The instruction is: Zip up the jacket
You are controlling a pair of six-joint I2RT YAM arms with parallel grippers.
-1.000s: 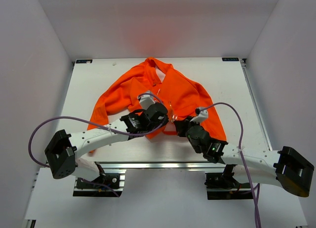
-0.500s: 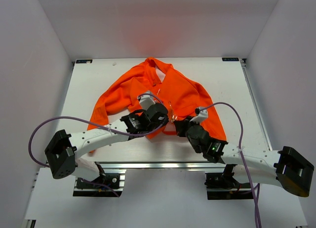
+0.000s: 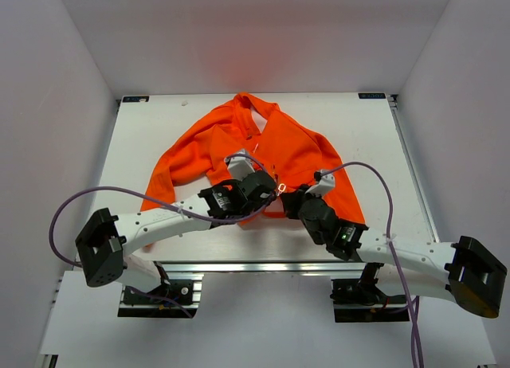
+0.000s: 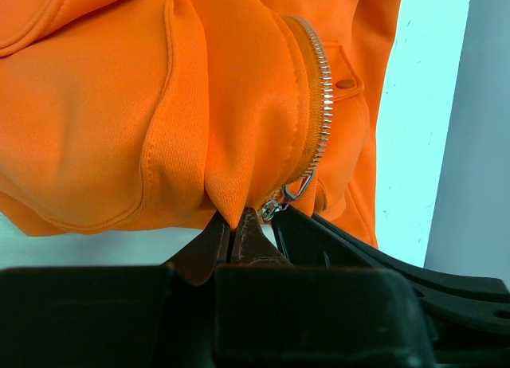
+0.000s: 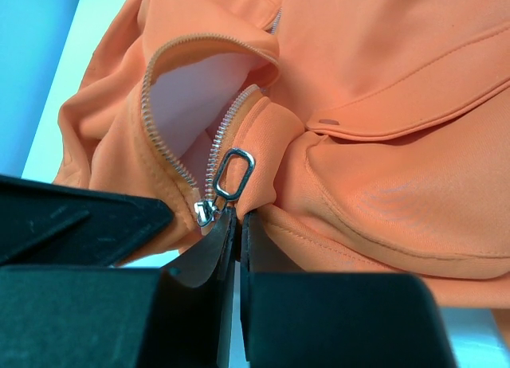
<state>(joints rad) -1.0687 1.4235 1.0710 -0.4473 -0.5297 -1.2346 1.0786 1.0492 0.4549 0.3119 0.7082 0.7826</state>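
**Left claw (image 3: 273, 188) and right claw (image 3: 290, 199): two, both clamped on the one jacket (image 3: 296, 149)**

At the lower centre of the overhead view, the left claw is pinched shut on a fold of orange fabric at the hem. Just to its right, the right claw grips the hem too, its fingertips closed directly under the single silver zipper pull (image 5: 233, 173). Two rows of teeth (image 5: 171, 157) part above the pull, showing pale pink lining (image 5: 199, 93). The jacket lies spread across the middle of the white worktop (image 3: 159, 129), with its collar toward the top of the frame.

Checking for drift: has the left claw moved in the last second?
Yes, slightly: the left claw crept right and toward the near rail, judged against the table.
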